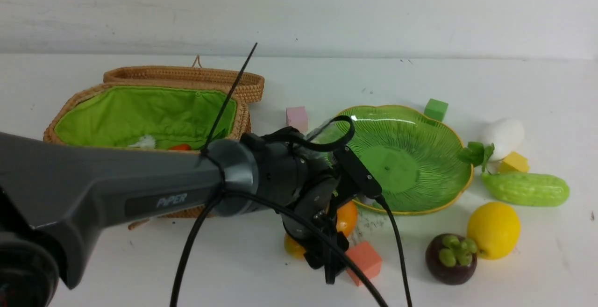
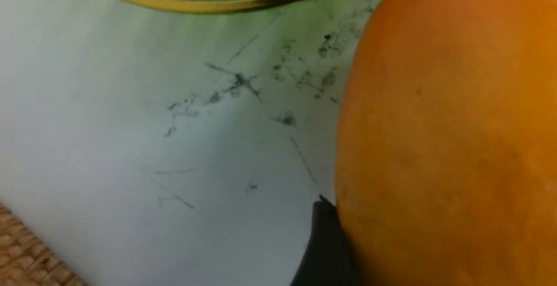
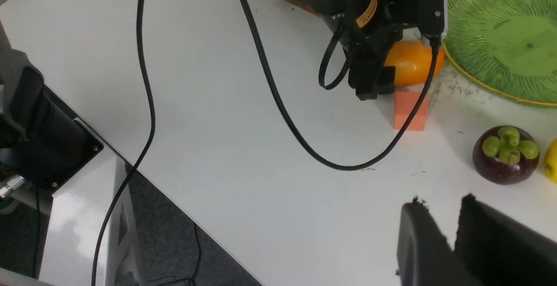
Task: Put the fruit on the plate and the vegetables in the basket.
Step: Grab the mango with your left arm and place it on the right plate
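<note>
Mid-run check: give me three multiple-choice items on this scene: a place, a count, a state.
1. The orange-yellow oblong mango lies: A on the white table between the tan wicker basket and the green glass plate; B in the basket; C on the plate.
2. Fruits on the plate: A two; B none; C one.
3. The basket's lid is: A shut; B missing; C open.
Answers: 1 A, it rests on table by the plate's rim; 2 B, the plate is bare; 3 C, the green lining shows.
</note>
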Motion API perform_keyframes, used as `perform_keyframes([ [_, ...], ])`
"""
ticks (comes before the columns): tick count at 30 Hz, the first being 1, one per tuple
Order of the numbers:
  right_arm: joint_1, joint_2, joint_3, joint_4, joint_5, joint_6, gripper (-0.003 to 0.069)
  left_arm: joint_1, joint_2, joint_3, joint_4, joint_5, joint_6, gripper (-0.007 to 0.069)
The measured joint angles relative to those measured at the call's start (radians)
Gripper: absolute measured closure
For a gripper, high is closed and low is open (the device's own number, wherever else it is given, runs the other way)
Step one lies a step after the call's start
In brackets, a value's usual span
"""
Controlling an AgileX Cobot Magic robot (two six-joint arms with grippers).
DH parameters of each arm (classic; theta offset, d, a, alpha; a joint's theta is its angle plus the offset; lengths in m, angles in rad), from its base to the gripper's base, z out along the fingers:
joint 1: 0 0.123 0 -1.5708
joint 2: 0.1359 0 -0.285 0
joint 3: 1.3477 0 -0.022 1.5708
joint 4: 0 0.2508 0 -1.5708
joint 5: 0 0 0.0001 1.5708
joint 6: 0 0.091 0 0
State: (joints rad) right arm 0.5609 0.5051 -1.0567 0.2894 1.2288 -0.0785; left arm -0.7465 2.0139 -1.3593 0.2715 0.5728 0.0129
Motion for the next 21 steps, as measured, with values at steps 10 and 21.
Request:
perform_keyframes([
  [10,0.000,0.000,0.000,0.000,0.000,0.000,0.0510,0.003,-0.097,-0.009,-0.041,0.247,-0.013,0.0103],
  [21,0.000,0.000,0.000,-0.032,-0.050,0.000,0.0510,0.003,-0.286,-0.080,-0.182,0.100,0.143,0.0103],
])
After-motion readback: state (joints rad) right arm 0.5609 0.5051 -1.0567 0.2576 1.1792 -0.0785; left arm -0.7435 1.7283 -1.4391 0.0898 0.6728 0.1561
